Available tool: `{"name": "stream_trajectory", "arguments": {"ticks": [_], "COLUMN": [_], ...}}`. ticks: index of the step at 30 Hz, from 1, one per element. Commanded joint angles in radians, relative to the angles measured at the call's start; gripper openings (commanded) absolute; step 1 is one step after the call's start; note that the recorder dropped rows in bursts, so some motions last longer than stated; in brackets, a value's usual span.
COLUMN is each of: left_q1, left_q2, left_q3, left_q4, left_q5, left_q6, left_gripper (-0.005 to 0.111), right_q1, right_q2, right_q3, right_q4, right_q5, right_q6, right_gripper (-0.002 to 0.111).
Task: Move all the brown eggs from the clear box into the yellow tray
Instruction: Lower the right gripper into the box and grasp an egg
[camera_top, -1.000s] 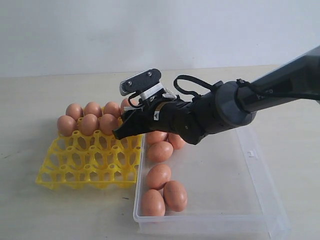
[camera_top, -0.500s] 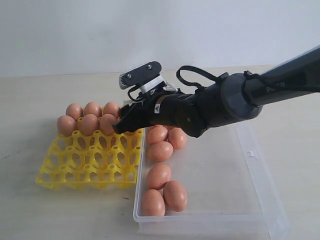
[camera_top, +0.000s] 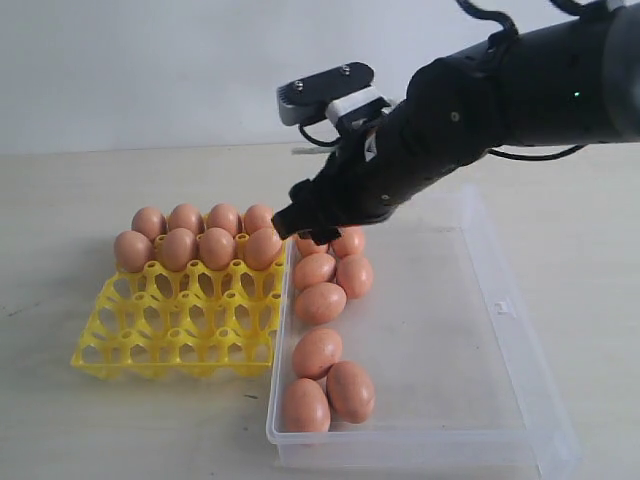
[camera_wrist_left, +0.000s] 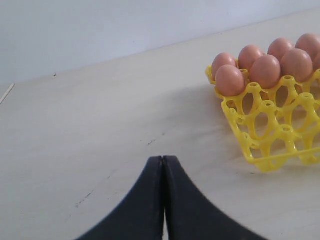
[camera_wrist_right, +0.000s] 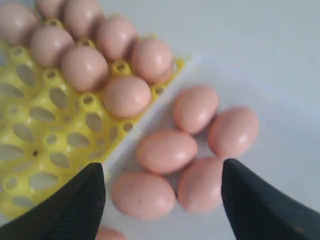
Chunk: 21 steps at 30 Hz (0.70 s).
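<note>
The yellow tray (camera_top: 175, 335) lies at the left, and brown eggs (camera_top: 215, 247) fill its two back rows. To its right, the clear box (camera_top: 450, 330) holds several more brown eggs (camera_top: 320, 303) along its left side. My right gripper (camera_top: 303, 230) hangs open and empty just above the far-left group of box eggs. In the right wrist view its jaws (camera_wrist_right: 162, 165) stand wide over a cluster of eggs (camera_wrist_right: 166, 151), beside the tray (camera_wrist_right: 45, 145). My left gripper (camera_wrist_left: 162, 158) is shut and empty, well above the bare table to the left of the tray (camera_wrist_left: 280, 135).
The right arm's dark body (camera_top: 500, 100) reaches in from the upper right, above the back of the box. The box has a small latch tab (camera_top: 503, 305) on its right wall. The tray's front rows of cups (camera_top: 180, 350) are open.
The right gripper has opened and left an egg in the tray's second row at the right end. It has then risen and swung right, over the box's far-left eggs.
</note>
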Motion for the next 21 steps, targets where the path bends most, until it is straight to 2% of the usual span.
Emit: {"name": "stream_trajectory", "arguments": {"ticks": [1,10,18,21], "left_q1": [0.002,0.002,0.002,0.002], "left_q2": [-0.006,-0.006,-0.006,-0.006], "left_q3": [-0.004,-0.004,-0.004,-0.004], "left_q4": [0.0,0.0,0.0,0.0], "left_q5": [-0.006,-0.006,-0.006,-0.006], "left_q6": [-0.005,-0.005,-0.005,-0.005], "left_gripper": [0.0,0.0,0.0,0.0], "right_q1": [-0.022,-0.069,-0.073,-0.073], "right_q2": [-0.015,0.046,0.123,0.153], "right_q3": [0.0,0.0,-0.002,-0.002], "right_q4": [-0.038,-0.142,-0.131,-0.153], "right_q5": [0.186,0.125,0.027,-0.016], "right_q6": [0.119,0.504,0.515,0.609], "right_gripper": [0.064,0.064,0.064,0.064]}}
